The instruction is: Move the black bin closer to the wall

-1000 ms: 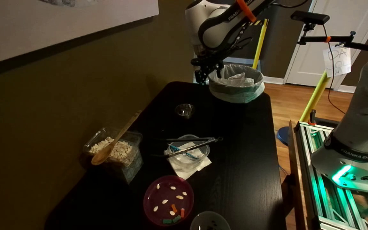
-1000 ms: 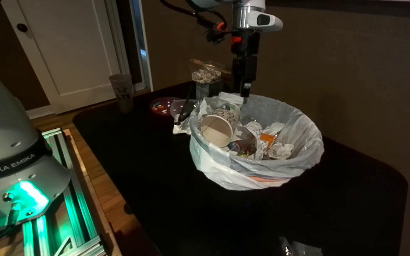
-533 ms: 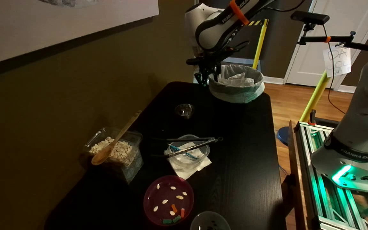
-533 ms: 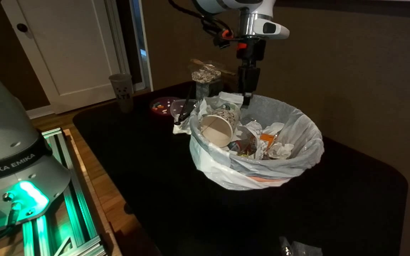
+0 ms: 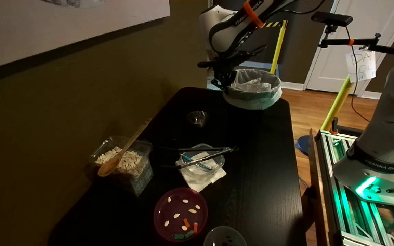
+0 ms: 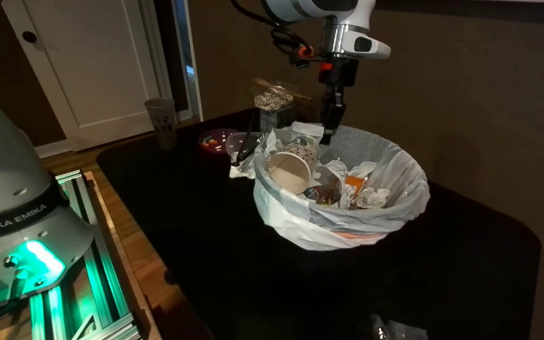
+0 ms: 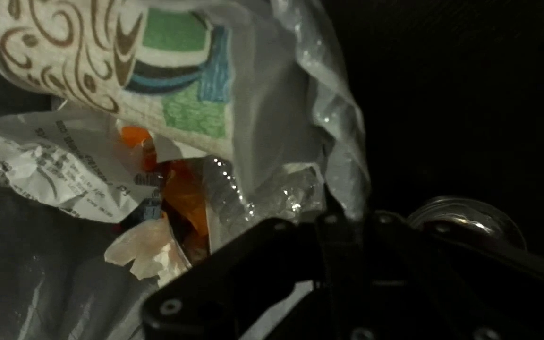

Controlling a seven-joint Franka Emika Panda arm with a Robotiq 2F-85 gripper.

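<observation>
- Here we are at the edge of the black bin point(image 6: 295, 215), and the gripper point(image 7: 357, 220) is right on it: jaws drawn in narrow, the lined rim pinched between them!
- Where do we find the bin? Down at one end of the dark table point(image 5: 258, 191), near the wall point(image 5: 80, 109) but apart from it, tabletop showing between the two; its base is lost to us in the gloom.
- Over the rim folds a whitish liner point(image 5: 253, 99), and inside we spot a patterned paper cup point(image 7: 173, 80) lying on its side, along with crumpled paper point(image 6: 372, 197).
- Looking along the table in an exterior view, we pick up a small clear bowl point(image 5: 198, 118) near the bin, then tongs point(image 5: 207, 158) resting across a clear tub point(image 5: 198, 177), a purple plate point(image 5: 161, 212), and a wooden spoon point(image 5: 125, 149) lying atop a container point(image 5: 144, 177) of pale flakes point(image 5: 130, 161).
</observation>
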